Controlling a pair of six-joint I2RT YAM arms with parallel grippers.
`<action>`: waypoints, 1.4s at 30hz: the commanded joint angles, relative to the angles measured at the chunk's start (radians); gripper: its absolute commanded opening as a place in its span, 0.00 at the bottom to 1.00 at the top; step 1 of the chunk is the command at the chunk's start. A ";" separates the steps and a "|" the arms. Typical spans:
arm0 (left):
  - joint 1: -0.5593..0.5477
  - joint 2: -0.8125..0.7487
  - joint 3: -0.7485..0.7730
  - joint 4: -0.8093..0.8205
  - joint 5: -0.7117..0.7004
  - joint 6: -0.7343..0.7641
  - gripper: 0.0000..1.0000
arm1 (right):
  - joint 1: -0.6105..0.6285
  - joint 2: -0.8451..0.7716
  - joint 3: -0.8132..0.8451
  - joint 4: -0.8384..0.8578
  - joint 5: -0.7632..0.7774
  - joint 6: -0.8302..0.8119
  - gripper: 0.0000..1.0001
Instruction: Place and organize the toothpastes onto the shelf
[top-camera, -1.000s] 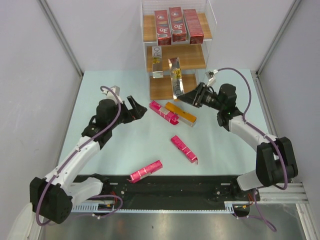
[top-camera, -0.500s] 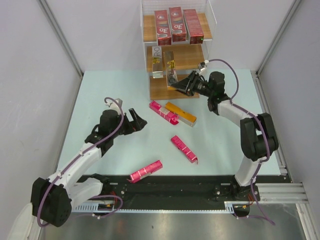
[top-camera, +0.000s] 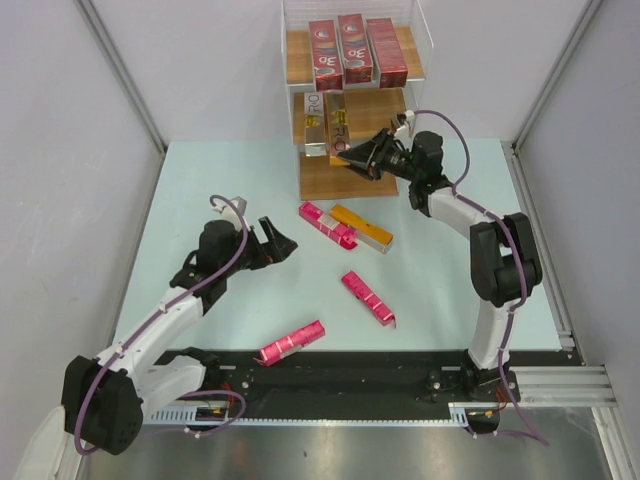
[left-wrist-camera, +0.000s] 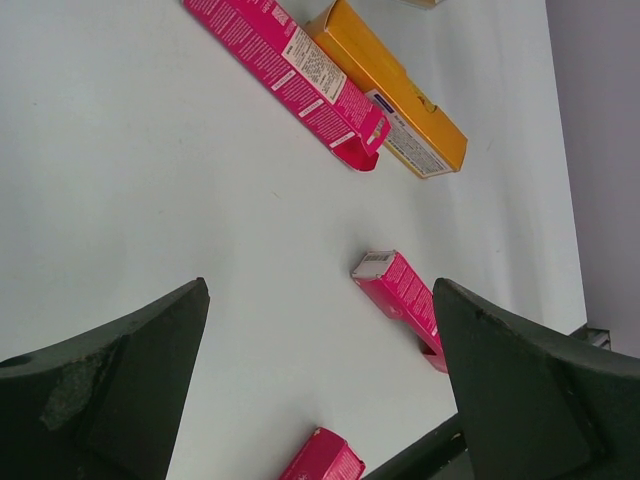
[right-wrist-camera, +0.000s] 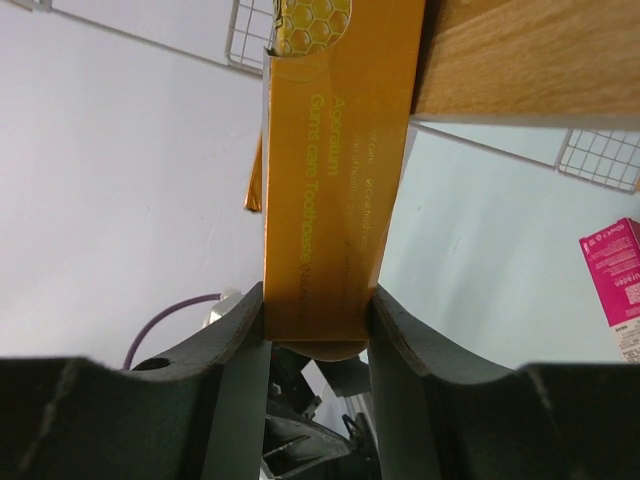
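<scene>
Pinching a gold carton (right-wrist-camera: 335, 150), the right pincer (right-wrist-camera: 318, 310) is holding it at the shelf's (top-camera: 385, 115) middle tier; the left pincer (left-wrist-camera: 320, 290) is hovering spread above pink cartons (left-wrist-camera: 290, 60).

I'm driving a robotics test cell in a lab, not a shop or a home. Plain grey panel walls (top-camera: 60, 150) set in bare aluminium struts (top-camera: 118, 70) box in a pale green tabletop (top-camera: 250, 180). The left white-and-black robot arm (top-camera: 160, 310) and the right arm (top-camera: 465, 212) sit on a black base rail (top-camera: 340, 375) above a brushed metal sheet (top-camera: 350, 450), trailing purple cables (top-camera: 440, 112). The one retail touch is a three-tier stepped rack of light wooden boards and clear acrylic walls (top-camera: 385, 112) holding long narrow cardboard toothpaste cartons (top-camera: 355, 45).
</scene>
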 joint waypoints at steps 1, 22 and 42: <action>-0.004 -0.023 -0.015 0.039 0.028 -0.016 1.00 | -0.001 0.036 0.084 0.076 -0.007 0.064 0.33; -0.004 -0.020 -0.054 0.065 0.068 -0.035 1.00 | 0.029 0.052 0.161 -0.056 0.038 0.015 0.81; -0.004 -0.019 -0.071 0.091 0.067 -0.022 1.00 | 0.037 -0.313 -0.066 -0.477 0.249 -0.432 1.00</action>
